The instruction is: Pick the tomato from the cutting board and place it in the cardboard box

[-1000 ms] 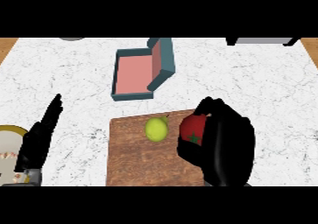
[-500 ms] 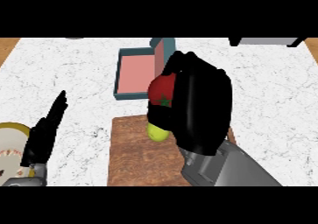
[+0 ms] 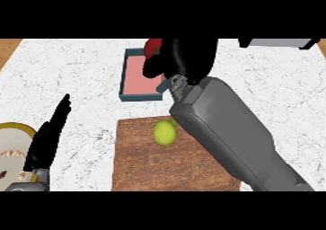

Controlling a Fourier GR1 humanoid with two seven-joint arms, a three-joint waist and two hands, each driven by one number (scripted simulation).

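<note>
One item in transit: red round tomato [image 3: 152, 47] is clutched in black right hand [image 3: 185, 56], fingers curled round it and hiding most of it. Since 1 s ago the hand has lifted off brown wooden cutting board [image 3: 145, 166] and swung fwd; it now hangs over far edge of open blue-walled, pink-floored box [image 3: 140, 83]. Tomato not yet in box. Judgement: pick done, carry approx. complete; remaining = lower and let go. Green-yellow round fruit [image 3: 164, 133] remains on board, undisturbed. Black left hand [image 3: 49, 134] rests, fingers straight, lower left, beside cream round plate [image 3: 6, 139].
</note>
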